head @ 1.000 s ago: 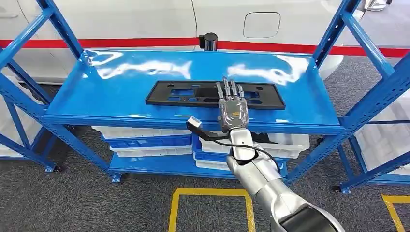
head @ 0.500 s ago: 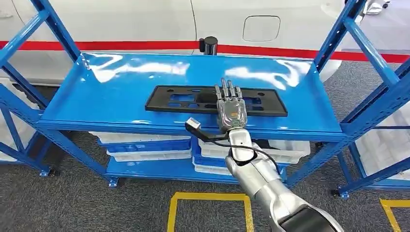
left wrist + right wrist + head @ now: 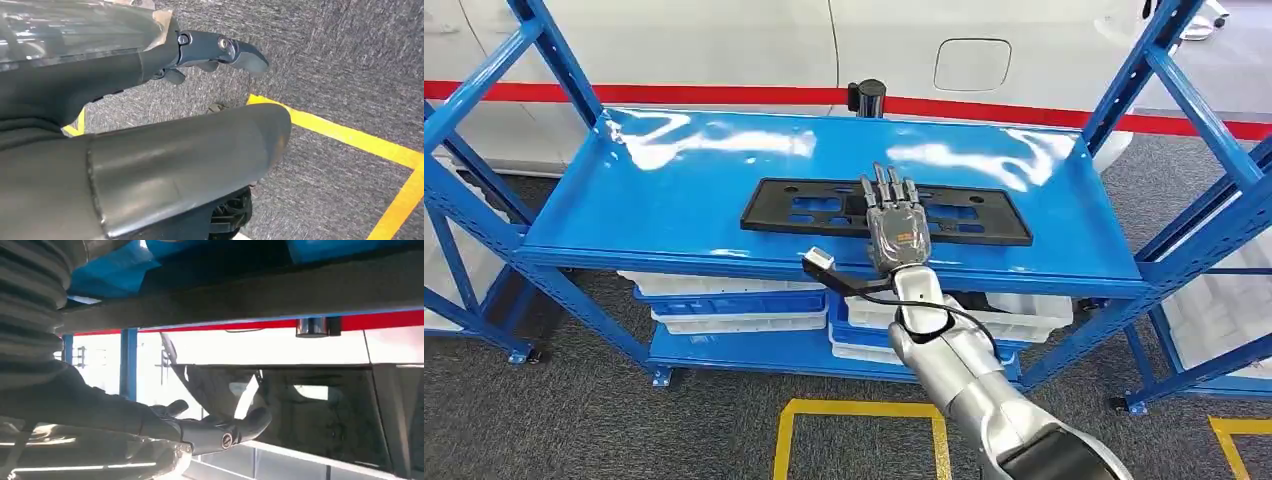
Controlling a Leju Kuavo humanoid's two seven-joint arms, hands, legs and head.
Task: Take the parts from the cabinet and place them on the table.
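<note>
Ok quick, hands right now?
Right hand: open, fingers flat over the black panel, not gripping it.
Left hand: hanging over the floor, empty; open or shut unclear.

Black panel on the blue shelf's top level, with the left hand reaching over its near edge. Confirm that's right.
Not quite: it is the right hand that reaches over the near edge of the black panel, as the head view shows with the arm coming in from the lower right. The panel does lie flat on the top level of the blue shelf.

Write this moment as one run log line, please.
stage: reaching | right hand: flat over black panel, no grasp | panel: on blue shelf
</note>
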